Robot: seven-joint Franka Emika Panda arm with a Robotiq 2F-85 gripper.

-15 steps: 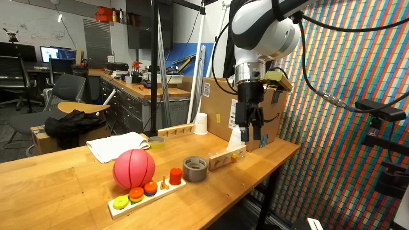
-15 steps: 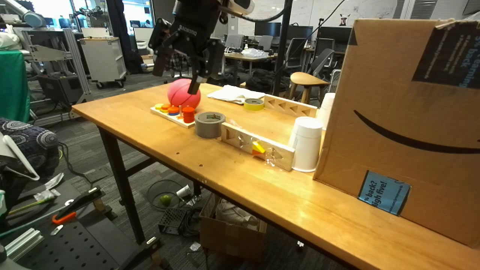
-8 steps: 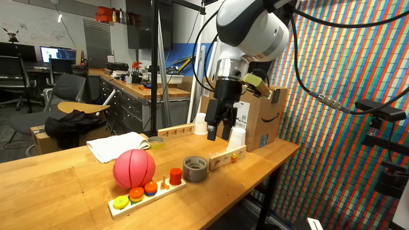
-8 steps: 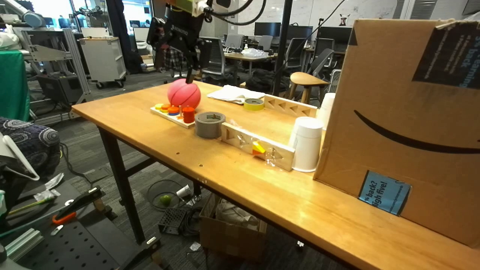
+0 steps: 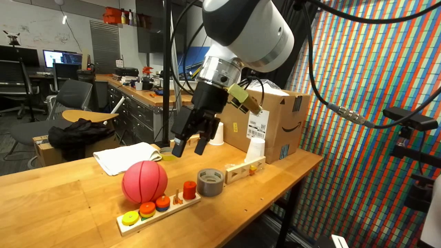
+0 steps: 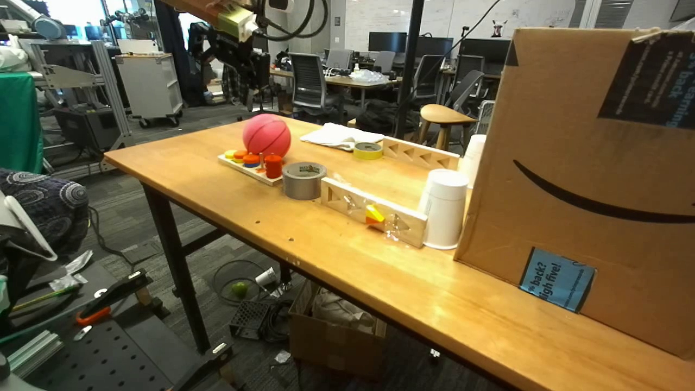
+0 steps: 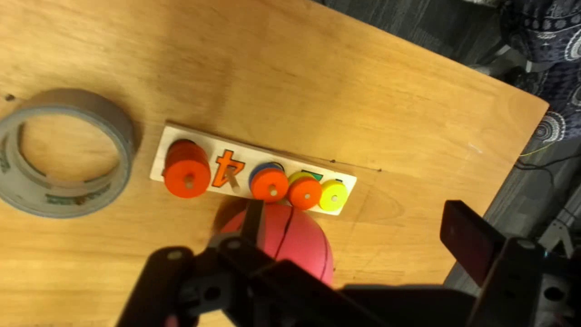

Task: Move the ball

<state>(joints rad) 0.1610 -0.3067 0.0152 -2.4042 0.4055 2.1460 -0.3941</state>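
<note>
The pinkish-red ball (image 5: 144,182) rests on the wooden table, and it also shows in an exterior view (image 6: 267,136). A pegboard (image 5: 172,208) with small coloured discs lies close beside it. My gripper (image 5: 189,150) is in the air, above and to one side of the ball, tilted, with nothing between its fingers. In the wrist view my gripper (image 7: 356,218) has its fingers wide apart. There the ball (image 7: 299,240) lies below and behind the left finger, which hides part of it; it is not between the fingertips.
A grey tape roll (image 5: 210,187) stands by the pegboard's end. A white cloth (image 5: 125,158) and a yellow tape roll (image 5: 168,155) lie behind the ball. A wooden rail (image 5: 245,169), white cups (image 6: 442,209) and a large cardboard box (image 6: 575,157) stand farther along the table.
My gripper has moved along the table toward the ball's side, away from the cardboard box, and has tilted. Its fingers stay apart. The ball and the other table objects have not moved.
</note>
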